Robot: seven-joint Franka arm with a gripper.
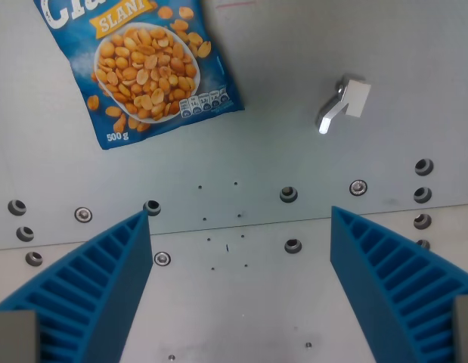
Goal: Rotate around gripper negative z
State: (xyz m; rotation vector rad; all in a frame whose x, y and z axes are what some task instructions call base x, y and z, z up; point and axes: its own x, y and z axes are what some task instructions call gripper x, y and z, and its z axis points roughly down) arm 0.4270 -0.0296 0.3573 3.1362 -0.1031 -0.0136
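In the wrist view the gripper (237, 291) looks straight down at a grey metal tabletop (294, 98), and its jaws stand spread wide, holding nothing and touching nothing. The two blue ribbed fingers (97, 291) rise from the bottom corners, one at the wrist view's left and one at the wrist view's right, with a broad stretch of bare plate between them. Both are cut off by the lower edge of the frame, so their bases cannot be seen, and a grey block at each bottom corner is only partly in view. Far from the jaws, at the upper left, a blue peanut bag (143, 64) lies flat and tilted on the tabletop; its top is cut off by the frame's upper edge, so the brand name reads only in part, though "SLANÍ" on a yellow band and "500 g" are legible, while the small nutrition boxes are too fine to read. At the upper right, well apart from the bag, a small white and metallic piece (345, 102) sits on the plate; its shiny end glares and what it is cannot be told. Screw holes (288, 194) and bolt heads dot the plate in rows, and a seam (241, 228) runs across it between the fingers.
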